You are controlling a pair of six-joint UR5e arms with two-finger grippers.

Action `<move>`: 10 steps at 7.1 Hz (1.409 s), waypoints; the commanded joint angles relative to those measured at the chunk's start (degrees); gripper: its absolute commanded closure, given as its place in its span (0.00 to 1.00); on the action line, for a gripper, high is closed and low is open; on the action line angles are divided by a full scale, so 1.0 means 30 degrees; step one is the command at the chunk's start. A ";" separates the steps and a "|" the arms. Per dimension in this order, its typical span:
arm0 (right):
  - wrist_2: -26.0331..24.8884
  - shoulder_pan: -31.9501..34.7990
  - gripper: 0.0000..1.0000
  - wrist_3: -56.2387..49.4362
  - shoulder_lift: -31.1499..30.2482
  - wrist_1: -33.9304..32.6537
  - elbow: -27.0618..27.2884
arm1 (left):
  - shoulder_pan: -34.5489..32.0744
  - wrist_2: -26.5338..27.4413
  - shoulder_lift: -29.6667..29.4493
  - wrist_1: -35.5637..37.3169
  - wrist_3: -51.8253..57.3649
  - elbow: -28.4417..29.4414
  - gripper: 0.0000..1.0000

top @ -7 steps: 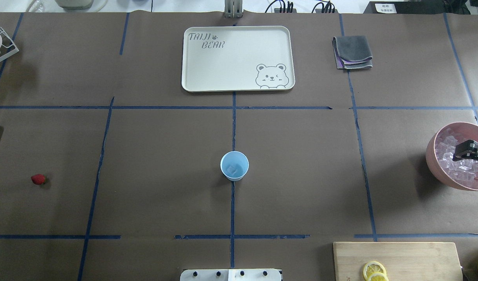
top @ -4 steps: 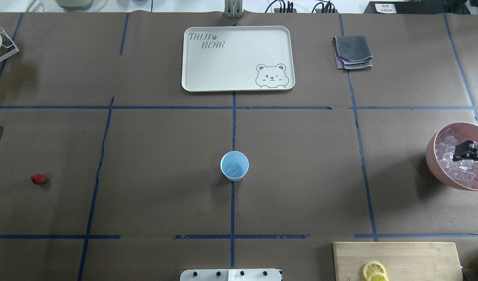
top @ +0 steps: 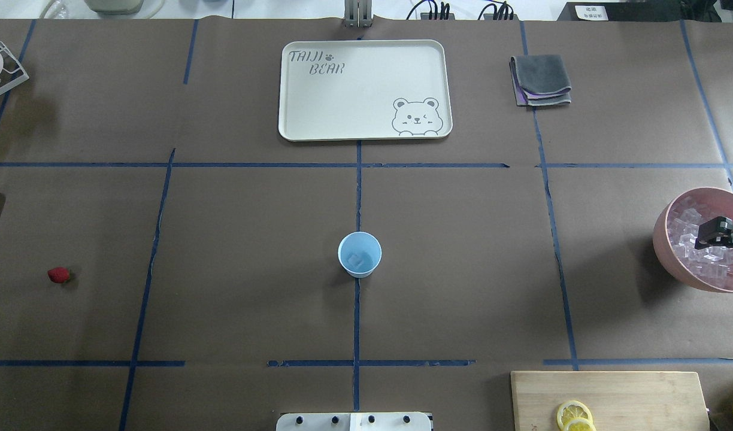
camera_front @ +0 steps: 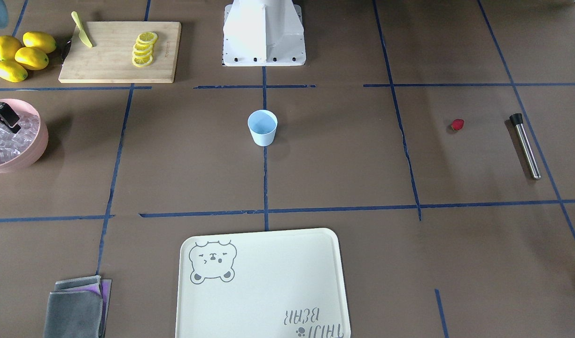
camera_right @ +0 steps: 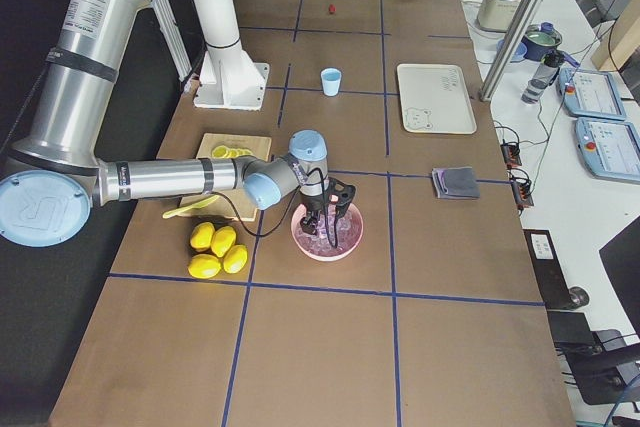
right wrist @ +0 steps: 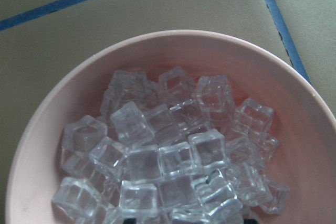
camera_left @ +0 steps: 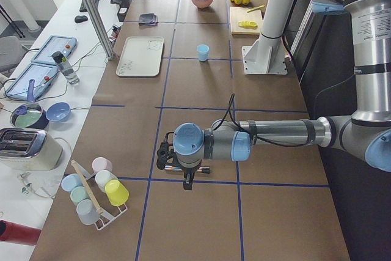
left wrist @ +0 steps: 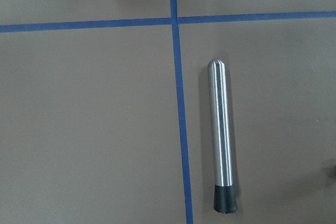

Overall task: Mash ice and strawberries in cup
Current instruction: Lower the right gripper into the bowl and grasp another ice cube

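The pale-blue cup (top: 359,254) stands upright at the table's middle with one ice cube (top: 358,259) in it. The strawberry (top: 58,275) lies alone far to the left. More ice (right wrist: 168,150) fills the pink bowl (top: 663,239) at the right edge. My right gripper (top: 726,239) hangs low over that ice with its fingers apart and nothing between them. My left gripper (camera_left: 183,164) shows only in the exterior left view, above a steel muddler (left wrist: 220,135); it is open.
A cream bear tray (top: 318,102) and a folded grey cloth (top: 541,81) lie at the far side. A wooden board (top: 642,389) with lemon slices, a knife (camera_front: 83,35) and whole lemons (camera_front: 19,56) are near the robot's right. A cup rack (camera_left: 91,191) stands at the left end.
My right gripper has sunk slightly toward the ice in the pink bowl. Cup and strawberry have not moved.
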 commanded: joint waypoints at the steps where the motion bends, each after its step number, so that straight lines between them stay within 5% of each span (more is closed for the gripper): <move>1: 0.0109 -0.0075 0.26 0.0000 -0.0010 -0.0002 -0.0058 | 0.0000 -0.0003 0.0000 0.0000 0.0000 0.0000 0.00; 8: 0.0139 -0.0134 0.29 0.0030 -0.0010 -0.0002 -0.0263 | 0.0000 -0.0003 0.0000 0.0000 -0.0030 0.0000 0.00; 9: 0.0139 -0.0134 0.33 0.0030 -0.0011 0.0027 -0.0263 | 0.0000 -0.0003 0.0000 0.0000 -0.0030 0.0000 0.00; 10: 0.0139 -0.0163 0.49 0.0030 0.0018 0.0028 -0.0263 | 0.0000 -0.0003 0.0000 -0.0029 -0.0030 -0.0029 0.00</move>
